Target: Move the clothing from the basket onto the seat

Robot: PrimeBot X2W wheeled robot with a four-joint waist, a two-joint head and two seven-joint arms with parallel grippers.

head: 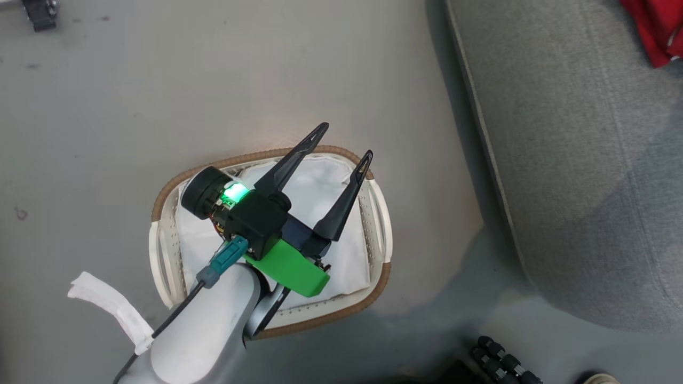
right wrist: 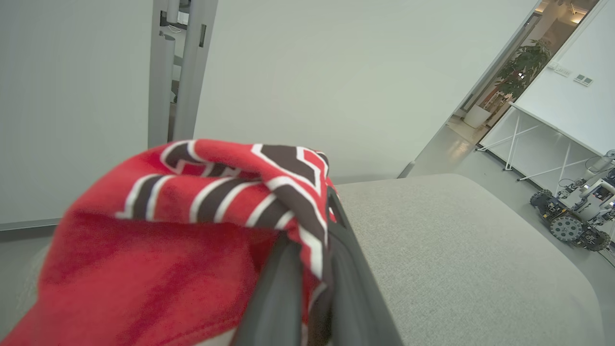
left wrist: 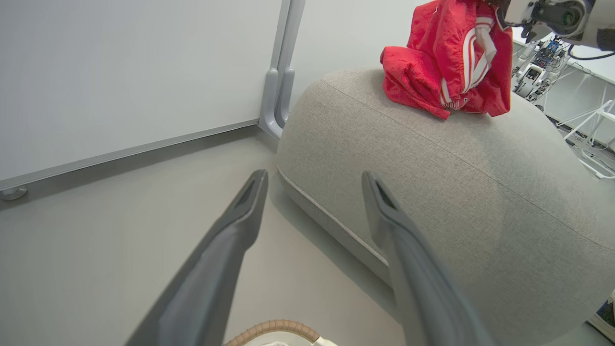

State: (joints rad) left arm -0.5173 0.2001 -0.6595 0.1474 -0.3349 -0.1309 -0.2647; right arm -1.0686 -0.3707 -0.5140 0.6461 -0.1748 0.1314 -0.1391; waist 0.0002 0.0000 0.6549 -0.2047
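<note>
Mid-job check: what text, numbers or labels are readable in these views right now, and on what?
No text reads clearly.
Black, white-outlined lettering on the red clothing: folded over, not legible.
Small wall plates in the right wrist view: too small to read.

Left pincer (head: pixel 345 141) agape, right pincer (right wrist: pixel 314 230) pinched tight.
</note>
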